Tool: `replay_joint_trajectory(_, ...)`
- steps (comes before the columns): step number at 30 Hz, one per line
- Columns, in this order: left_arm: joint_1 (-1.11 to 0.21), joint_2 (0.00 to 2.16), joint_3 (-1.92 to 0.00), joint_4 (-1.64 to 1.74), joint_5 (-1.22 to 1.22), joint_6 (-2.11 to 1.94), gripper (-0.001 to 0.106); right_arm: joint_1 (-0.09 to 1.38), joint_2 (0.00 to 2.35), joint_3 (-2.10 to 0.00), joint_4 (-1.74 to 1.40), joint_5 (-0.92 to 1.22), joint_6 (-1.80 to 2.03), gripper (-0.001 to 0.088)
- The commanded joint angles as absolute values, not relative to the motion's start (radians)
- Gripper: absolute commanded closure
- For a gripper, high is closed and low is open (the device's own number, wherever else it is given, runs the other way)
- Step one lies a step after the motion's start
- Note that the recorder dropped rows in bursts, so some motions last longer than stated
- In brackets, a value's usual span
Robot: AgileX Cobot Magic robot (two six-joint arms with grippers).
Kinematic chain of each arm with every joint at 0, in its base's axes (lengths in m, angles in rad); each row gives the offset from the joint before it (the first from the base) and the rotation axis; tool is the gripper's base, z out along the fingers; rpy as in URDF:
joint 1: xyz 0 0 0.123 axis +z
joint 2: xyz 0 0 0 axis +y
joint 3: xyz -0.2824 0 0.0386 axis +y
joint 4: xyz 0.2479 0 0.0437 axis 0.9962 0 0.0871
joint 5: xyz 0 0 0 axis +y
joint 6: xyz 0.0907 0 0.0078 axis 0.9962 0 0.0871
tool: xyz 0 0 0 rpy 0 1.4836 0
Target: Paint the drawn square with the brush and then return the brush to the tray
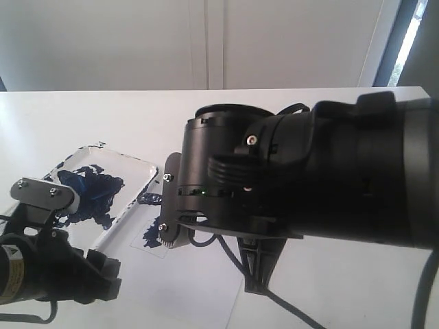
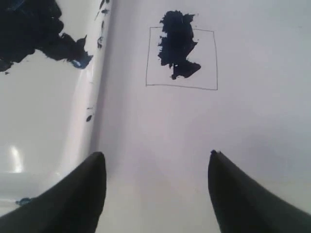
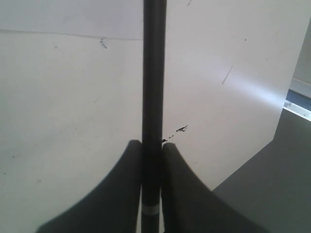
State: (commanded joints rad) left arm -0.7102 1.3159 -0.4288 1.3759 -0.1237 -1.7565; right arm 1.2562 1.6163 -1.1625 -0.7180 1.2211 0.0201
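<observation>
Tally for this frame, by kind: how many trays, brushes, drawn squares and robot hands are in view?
tray: 1
drawn square: 1, partly smeared dark blue
brush: 1
hands: 2, left hand open and empty, right hand shut on the brush
total: 5

Your left gripper (image 2: 155,154) shows two dark fingers spread wide apart, nothing between them, above a white surface (image 2: 252,111). Beyond them lies the drawn square (image 2: 181,58), partly smeared dark blue. Just beside it runs the raised rim of the tray (image 2: 92,87), blotched dark blue inside.
</observation>
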Motion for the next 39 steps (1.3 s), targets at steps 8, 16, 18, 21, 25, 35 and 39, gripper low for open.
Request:
replay_joint_trajectory(8,-0.710,1.395,-0.449,1.388,-0.129,-1.746,0.041,1.255,1.616,-1.162,-0.718,1.221,0.006,0.0868)
replay_joint_trajectory(16,-0.710,1.468,-0.468,1.391,-0.067,-1.746,0.041,1.255,1.616,-1.162,-0.715,1.221,-0.014,0.0868)
replay_joint_trajectory(18,-0.710,1.487,-0.487,1.391,-0.074,-1.746,0.041,1.255,1.616,-1.162,-0.709,1.221,-0.023,0.0868)
replay_joint_trajectory(21,-0.710,1.509,-0.509,1.391,-0.083,-1.746,0.041,1.255,1.616,-1.162,-0.705,1.221,-0.023,0.0868)
replay_joint_trajectory(25,-0.710,1.543,-0.516,1.391,-0.060,-1.746,0.041,1.255,1.616,-1.162,-0.703,1.221,-0.023,0.0868)
replay_joint_trajectory(35,-0.710,1.577,-0.516,1.391,0.056,-1.751,0.041,1.255,1.616,-1.162,-0.683,1.221,-0.023,0.0868)
replay_joint_trajectory(39,-0.710,1.577,-0.516,1.391,0.056,-1.749,0.041,1.255,1.616,-1.144,-0.677,1.221,-0.029,0.0868)
